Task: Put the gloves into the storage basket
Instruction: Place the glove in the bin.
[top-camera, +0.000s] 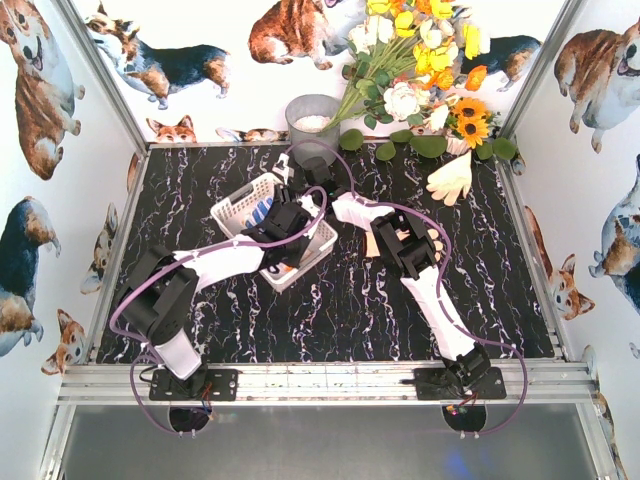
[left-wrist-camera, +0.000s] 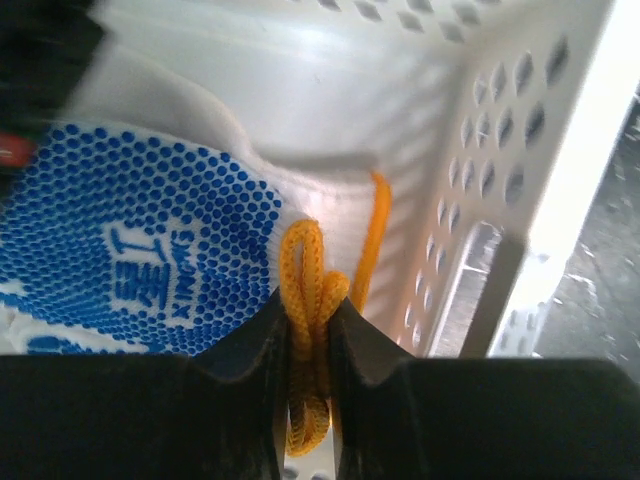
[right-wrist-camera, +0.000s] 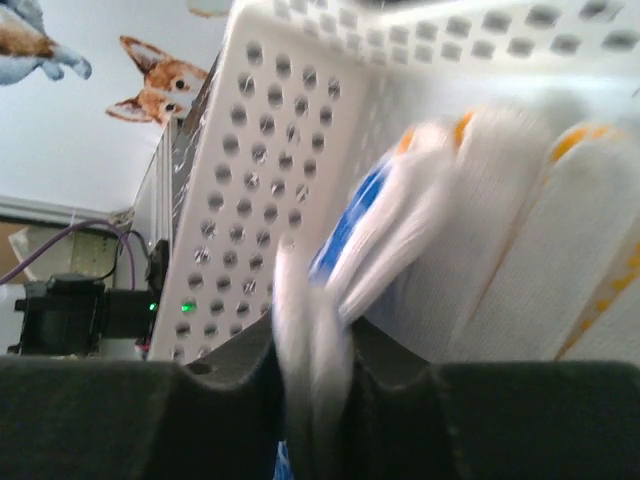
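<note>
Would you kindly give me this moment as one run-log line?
left jaws: shut on orange cuff loop in storage basket | right jaws: shut on white glove at basket | outside: cream glove on table

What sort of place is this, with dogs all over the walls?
Probably a robot test booth, not a home: a left arm and right arm bolted to a metal rail, a marble-patterned table boxed in by corgi-print walls, and a bunch of flowers as dressing.

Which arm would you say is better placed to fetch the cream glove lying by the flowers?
Right, probably: the cream glove lies back right, on its side, while the left gripper is in the storage basket, shut on an orange loop.
</note>
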